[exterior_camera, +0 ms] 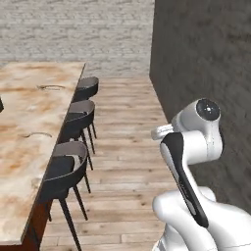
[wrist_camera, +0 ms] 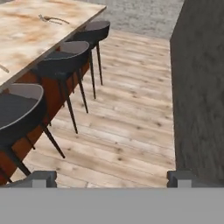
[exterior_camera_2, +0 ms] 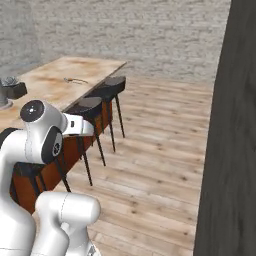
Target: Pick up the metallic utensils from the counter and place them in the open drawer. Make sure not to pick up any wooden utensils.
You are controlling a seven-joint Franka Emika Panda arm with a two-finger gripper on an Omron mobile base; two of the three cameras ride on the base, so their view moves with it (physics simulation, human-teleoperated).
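Note:
The counter (exterior_camera: 29,147) is a long beige slab with rusty marbling, also seen as the counter (wrist_camera: 26,35) and the counter (exterior_camera_2: 50,80). A thin pale utensil (exterior_camera: 51,87) lies on its far part, the same utensil (wrist_camera: 52,19) and utensil (exterior_camera_2: 75,80) in the other views. A second thin utensil (exterior_camera: 34,134) lies nearer. Both are too small to tell whether they are metal or wood. The knife and the open drawer are out of view. My gripper (wrist_camera: 112,179) hangs open over the wooden floor, right of the counter, with nothing between its fingertips (wrist_camera: 43,178).
Three dark bar stools (exterior_camera: 73,122) stand along the counter's right side. A dark grey wall (exterior_camera: 206,59) rises close on the right. Dark objects (exterior_camera_2: 12,89) sit on the counter's left part. Wooden floor (wrist_camera: 127,113) runs between the stools and the wall.

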